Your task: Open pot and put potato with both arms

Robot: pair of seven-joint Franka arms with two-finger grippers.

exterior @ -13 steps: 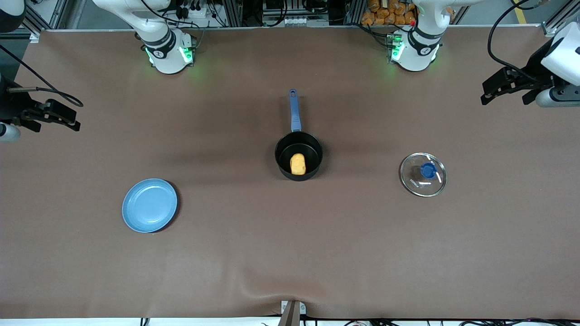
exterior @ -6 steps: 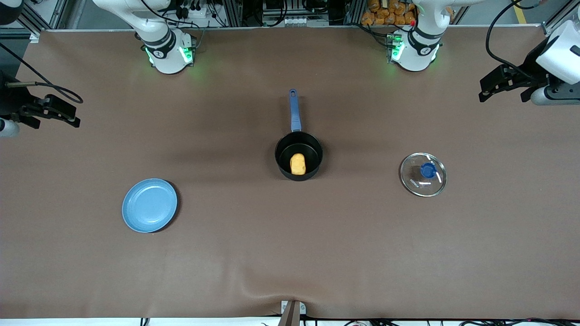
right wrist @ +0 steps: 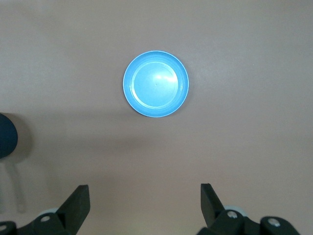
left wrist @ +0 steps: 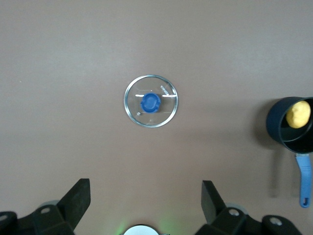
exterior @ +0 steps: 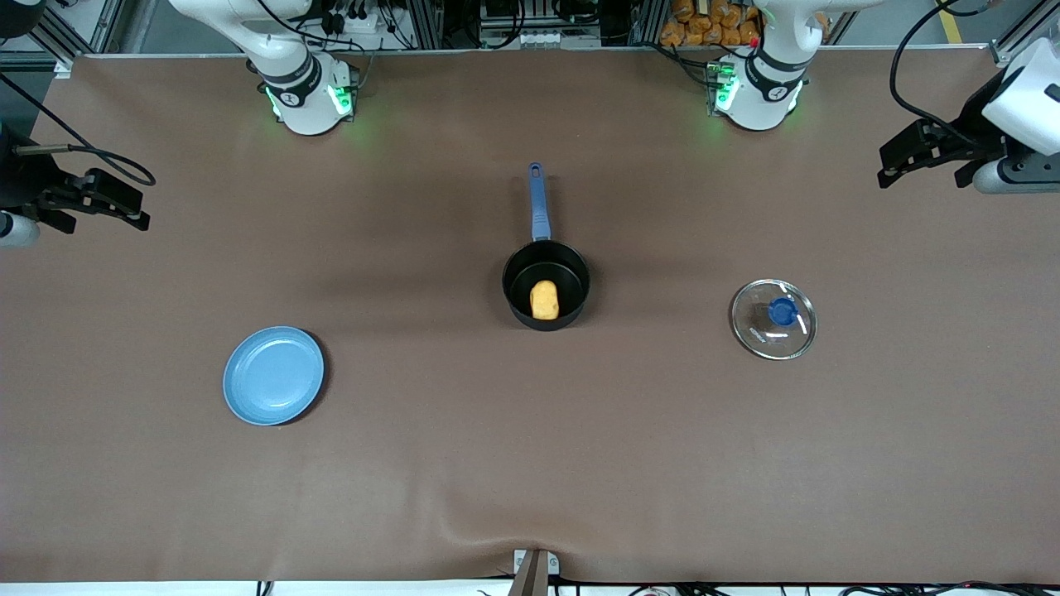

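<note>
**Pot open, potato inside, both arms parked at the tabletop ends**

From my remote station I note the pot (exterior: 546,285) sitting near the middle of the tabletop (exterior: 530,463), uncovered, its blue handle (exterior: 538,201) pointing toward the robot bases. The potato (exterior: 544,300) lies inside the pot on its black floor, against the part of the wall nearest the front camera. In the left wrist view I also catch the pot (left wrist: 288,122) at the frame edge with the potato (left wrist: 298,113) in it.

The glass lid (exterior: 773,319) rests flat on the tabletop toward the left arm's end, well apart from the pot, blue knob (exterior: 782,312) upward. The left wrist view looks straight down on the lid (left wrist: 151,101).

A light-blue plate (exterior: 273,375) sits toward the right arm's end, nearer the front camera than the pot, with nothing on it. The right wrist view shows the plate (right wrist: 156,84) from above.

Left gripper (exterior: 923,156) hangs over the left arm's end of the tabletop, fingers (left wrist: 78,198) wide apart, holding nothing. Right gripper (exterior: 99,199) hangs over the right arm's end, fingers (right wrist: 78,199) likewise spread and empty. Neither gripper touches anything.
</note>
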